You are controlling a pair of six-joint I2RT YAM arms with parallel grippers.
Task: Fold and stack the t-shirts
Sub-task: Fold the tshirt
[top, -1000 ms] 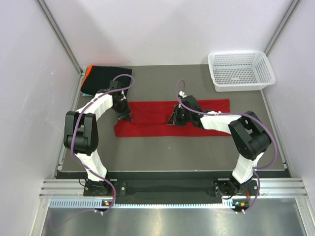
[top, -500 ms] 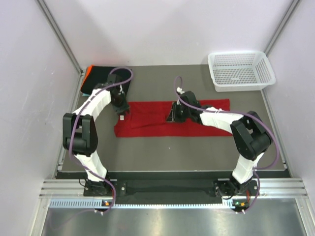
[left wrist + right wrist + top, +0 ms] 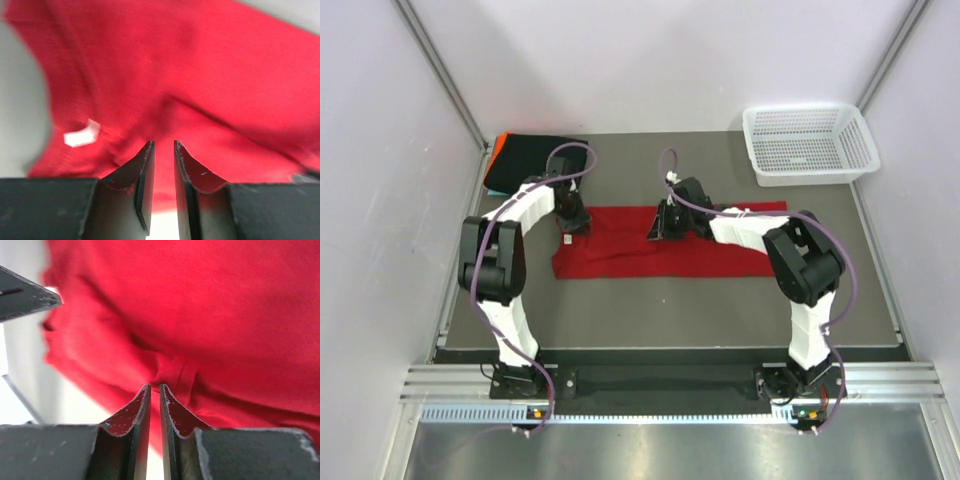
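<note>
Top external view: the red t-shirt lies spread as a long band across the middle of the grey tabletop, running from near the left arm to just short of the right side. The left tool is down on the shirt's far left end, and the right tool is down on its middle; the two are well apart along the shirt. A black t-shirt sits folded in the far left corner, with an orange edge showing at its left side. A white mesh basket stands in the far right corner, apart from the shirts.

In the left wrist view the fingers stand almost together with only a thin slit between them, red cloth fills the slit, and creases run toward the tips. A small white tag lies on the cloth to the left. In the right wrist view the fingers are pressed nearly closed on a raised ridge of the red cloth at their tips.
</note>
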